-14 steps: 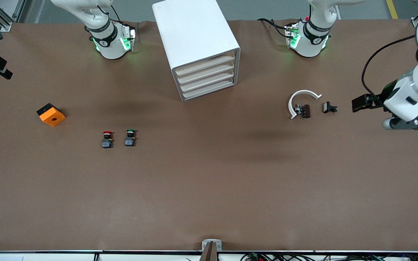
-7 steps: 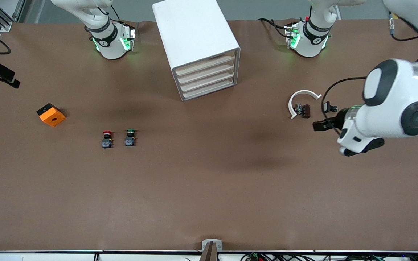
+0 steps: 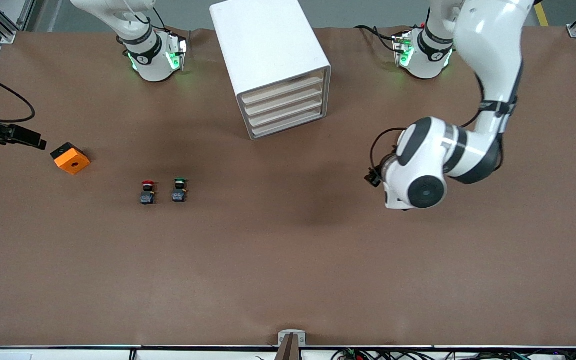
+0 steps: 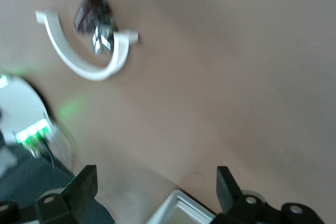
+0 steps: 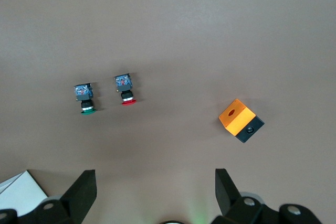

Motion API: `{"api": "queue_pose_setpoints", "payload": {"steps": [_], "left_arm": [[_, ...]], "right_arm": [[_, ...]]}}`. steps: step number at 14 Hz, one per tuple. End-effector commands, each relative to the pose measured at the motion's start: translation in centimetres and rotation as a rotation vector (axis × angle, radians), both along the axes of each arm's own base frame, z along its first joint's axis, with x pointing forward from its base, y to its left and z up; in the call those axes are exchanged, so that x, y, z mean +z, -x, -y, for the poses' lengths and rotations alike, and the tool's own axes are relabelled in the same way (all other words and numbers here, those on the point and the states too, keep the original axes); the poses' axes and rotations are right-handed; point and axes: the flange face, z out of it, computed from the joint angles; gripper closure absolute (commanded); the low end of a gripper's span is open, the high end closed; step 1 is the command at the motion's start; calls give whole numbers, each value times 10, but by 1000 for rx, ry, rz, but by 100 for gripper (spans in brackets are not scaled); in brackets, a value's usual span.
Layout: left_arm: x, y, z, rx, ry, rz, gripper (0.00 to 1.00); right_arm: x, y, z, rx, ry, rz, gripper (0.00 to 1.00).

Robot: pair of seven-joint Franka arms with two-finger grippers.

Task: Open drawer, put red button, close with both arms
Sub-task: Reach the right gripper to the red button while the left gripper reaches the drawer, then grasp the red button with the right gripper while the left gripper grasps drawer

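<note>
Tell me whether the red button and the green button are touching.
Apart. The front view shows bare table between the red button and the green button; the right wrist view shows the same gap.

Your brown counter carries a white cabinet with four shut drawers, a red button just beside a green button, an orange block, and a white curved piece around a small dark part.
</note>
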Motion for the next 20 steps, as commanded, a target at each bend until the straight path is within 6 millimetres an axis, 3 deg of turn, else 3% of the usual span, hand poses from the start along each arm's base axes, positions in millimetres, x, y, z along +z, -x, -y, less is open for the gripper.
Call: {"api": "queue_pose_setpoints", "payload": {"steps": [1, 3, 5, 6, 8, 11, 13, 16, 20], "left_arm": [[-23, 6, 22, 158, -51, -83, 0], [-34, 17, 36, 225, -54, -146, 0], [-45, 28, 48, 322, -163, -175, 0], [-49, 37, 63, 365, -208, -194, 0], [-52, 44, 74, 457, -253, -239, 0], [-57, 53, 86, 505, -211, -357, 0], [-59, 61, 101, 516, -184, -404, 0], [-76, 64, 112, 593, -132, -529, 0], [-79, 68, 119, 634, -113, -597, 20]], "right_arm": [[-4, -6, -1, -10, -5, 7, 0], [-18, -7, -11, 4, -6, 10, 0], [-34, -10, -20, 15, -18, 14, 0], [-53, -10, -19, 5, -39, 21, 0], [-83, -13, -22, 3, -43, 57, 0], [-141, -14, -39, 19, -31, 121, 0], [-185, -14, -41, 13, -24, 159, 0], [-234, -23, -56, -23, -63, 174, 0], [-281, -24, -79, 5, -55, 182, 0]]}}
